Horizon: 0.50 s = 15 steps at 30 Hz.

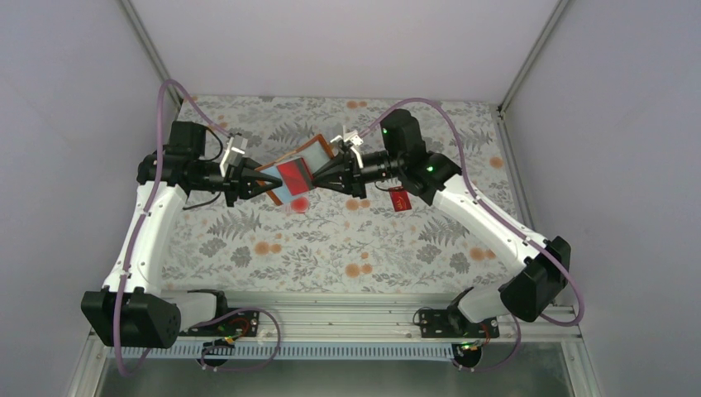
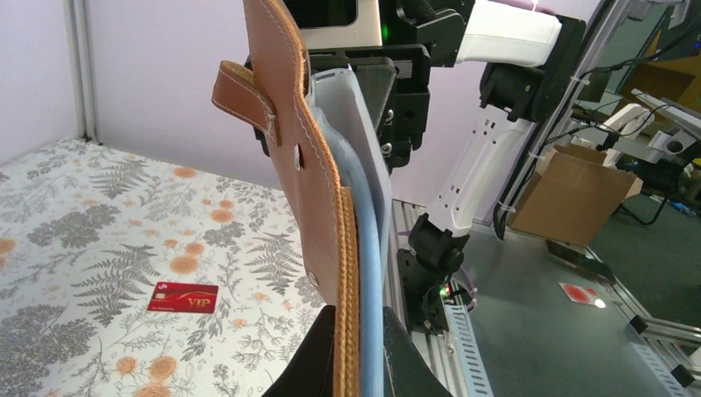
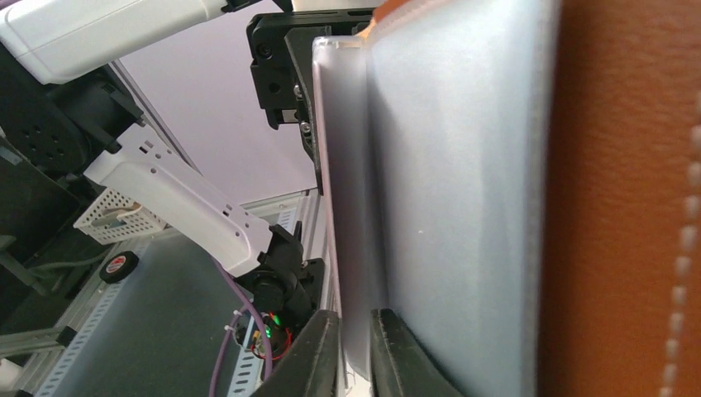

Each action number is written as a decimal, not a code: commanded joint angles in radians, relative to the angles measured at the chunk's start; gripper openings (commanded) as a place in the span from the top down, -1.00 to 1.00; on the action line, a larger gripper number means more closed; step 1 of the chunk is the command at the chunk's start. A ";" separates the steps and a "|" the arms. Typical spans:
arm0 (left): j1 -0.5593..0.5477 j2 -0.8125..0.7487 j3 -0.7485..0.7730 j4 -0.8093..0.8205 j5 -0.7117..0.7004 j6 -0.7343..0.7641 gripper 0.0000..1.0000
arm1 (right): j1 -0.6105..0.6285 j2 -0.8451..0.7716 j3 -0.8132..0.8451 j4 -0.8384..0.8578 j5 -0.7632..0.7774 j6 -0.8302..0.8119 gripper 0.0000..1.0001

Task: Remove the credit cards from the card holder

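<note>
The brown leather card holder (image 1: 307, 155) hangs open in the air between both grippers. My left gripper (image 1: 260, 184) is shut on its stitched leather edge and a blue sleeve (image 2: 369, 273). The closure tab (image 2: 241, 93) sticks out to the side. My right gripper (image 1: 318, 176) is shut on the edge of a frosted pale sleeve (image 3: 347, 207). A red card (image 1: 293, 174) shows inside the open holder. A pale patch with a red blotch (image 1: 299, 203) shows just below the holder; I cannot tell whether it is in a sleeve. Another red card (image 1: 400, 199), marked VIP (image 2: 183, 297), lies flat on the table.
The floral table mat (image 1: 347, 240) spreads under both arms. Purple-grey walls close in the back and sides. The metal rail (image 1: 331, 314) with the arm bases runs along the near edge. A small pale item with red spots (image 2: 579, 294) lies on the grey surface beyond the rail.
</note>
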 commanded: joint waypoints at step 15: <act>-0.003 -0.012 0.005 0.014 0.030 0.028 0.95 | -0.050 -0.062 -0.024 0.000 0.009 -0.001 0.92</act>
